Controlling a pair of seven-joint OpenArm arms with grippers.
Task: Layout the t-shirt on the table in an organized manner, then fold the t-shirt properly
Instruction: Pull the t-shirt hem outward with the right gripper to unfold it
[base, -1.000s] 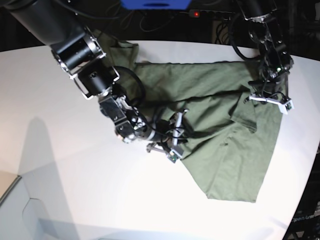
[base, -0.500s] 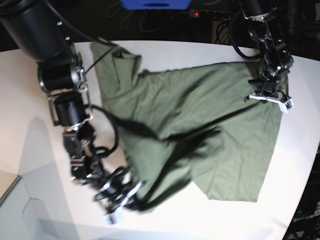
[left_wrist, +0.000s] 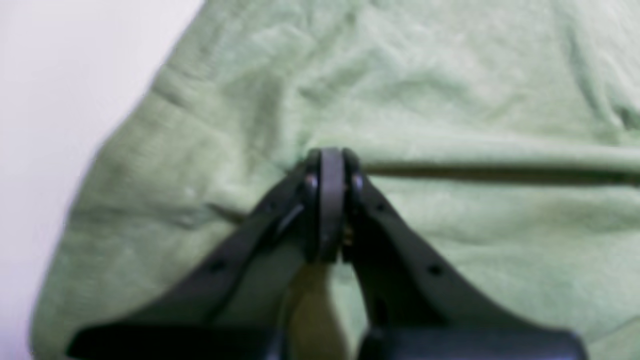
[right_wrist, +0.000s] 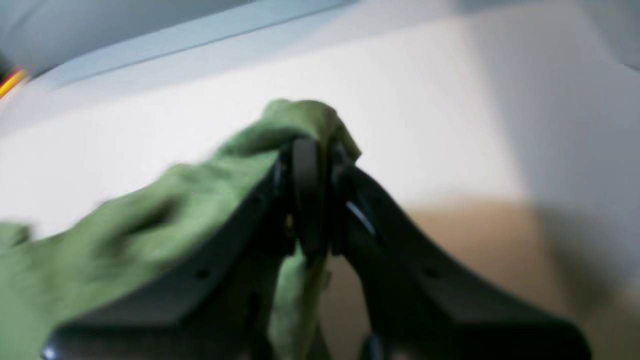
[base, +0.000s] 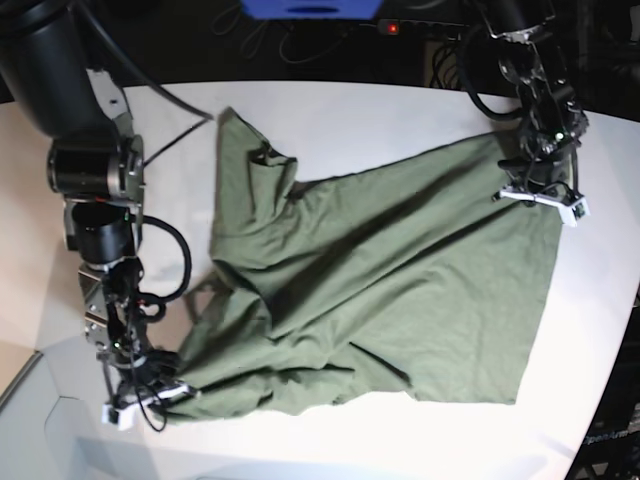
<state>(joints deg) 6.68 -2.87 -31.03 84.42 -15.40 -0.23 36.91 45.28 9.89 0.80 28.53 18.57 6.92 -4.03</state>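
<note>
T-shirt (base: 400, 290): you are looking at olive-green cloth lying spread across the middle and right of the table (base: 330, 120), stretched between your two grippers.
Long axis: it is running diagonally in the base view, from the lower-left corner up to the upper-right corner.
Pointing: one narrow end is reaching toward the far edge at upper left; the broad straight edge is lying along the right side, down to the near right corner.
Surface: creases are fanning out from the lower-left pinch, and a darker fold is sitting near the middle.
Table: it is showing white on every side of the cloth.
Right gripper (right_wrist: 307, 150): you are pinching a bunched corner of the t-shirt, jaws closed tight on it, at the near left table edge.
Left gripper (left_wrist: 327, 165): your jaws are pressed together over the cloth at the far right; the wrist view is too blurred to confirm fabric between them.
Writing: none is readable; both wrist views are blurred.
</note>
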